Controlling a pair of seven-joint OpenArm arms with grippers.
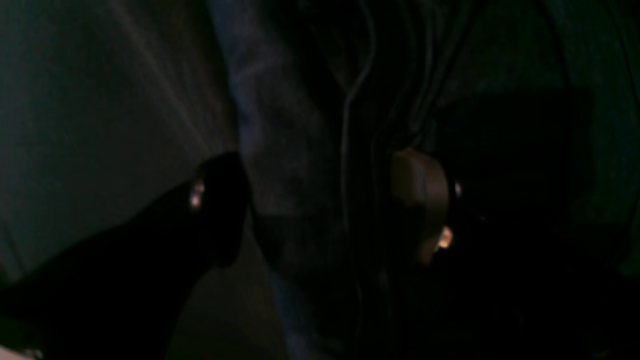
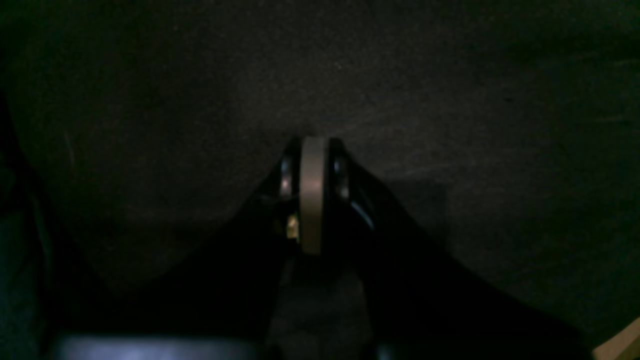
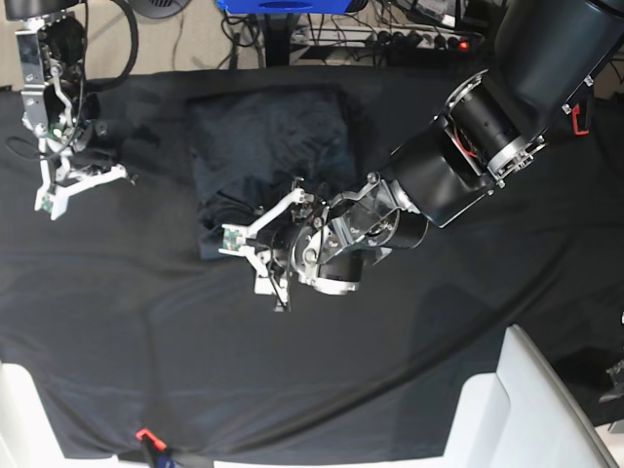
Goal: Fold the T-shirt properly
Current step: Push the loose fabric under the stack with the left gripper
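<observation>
Nearest the base camera, two white blocks are seen at the lower edge, in front of the bench, which is draped in a black tablecloth. At the middle of the cloth, toward the far side, the T-shirt is laid as a dark grey, roughly square bundle, its near edge rumpled.

The left hand is held low over the shirt's near edge, reached in from the right of the base view. Its fingers are seen spread apart in the left wrist view, with dim folds of fabric lying between them; no cloth is seen pinched. Whether the fingers touch the shirt cannot be told in the dark picture.

The right hand is kept well apart from the shirt, at the far left of the base view above the tablecloth. In the right wrist view its fingers are pressed together with nothing between them, over plain dark cloth.

Cables and a power strip are seen on the floor beyond the bench.
</observation>
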